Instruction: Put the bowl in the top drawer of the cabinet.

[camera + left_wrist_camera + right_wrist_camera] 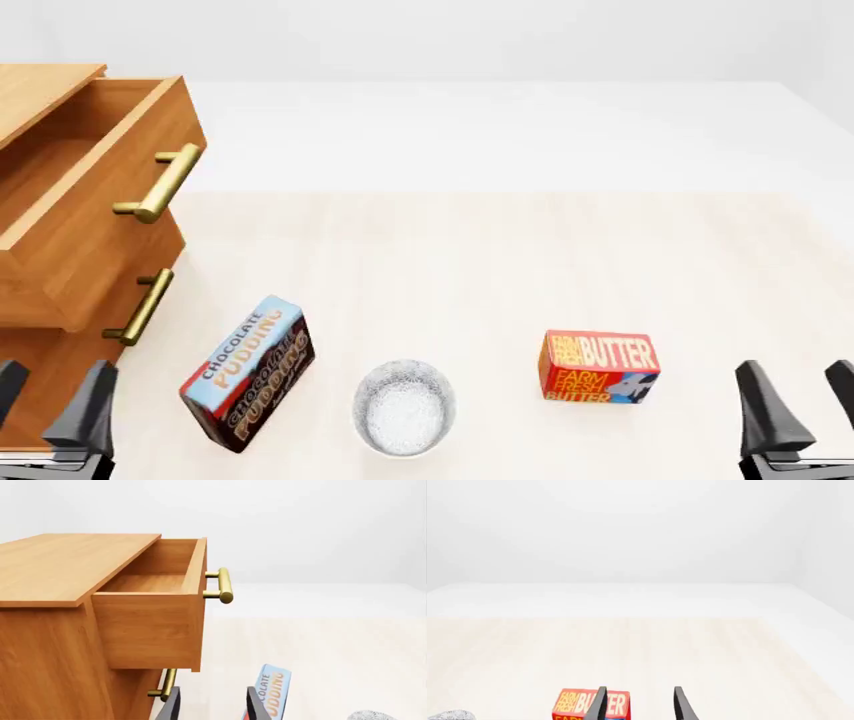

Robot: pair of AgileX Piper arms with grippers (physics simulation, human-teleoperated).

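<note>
Pale tabletop (481, 270) carries the bowl (403, 408) near-centre, top drawer (80, 190) pulled open far left, left gripper (51, 405) and right gripper (798, 405) both spread, empty

Was a bare simulated room: blank white walls (640, 530), pale wood-grain tabletop (467, 260), light-brown wooden two-drawer cabinet (53, 645).

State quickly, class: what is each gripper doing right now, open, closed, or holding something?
Left gripper: open, holding nothing, beside the cabinet.
Right gripper: open, holding nothing, near the butter box.
</note>
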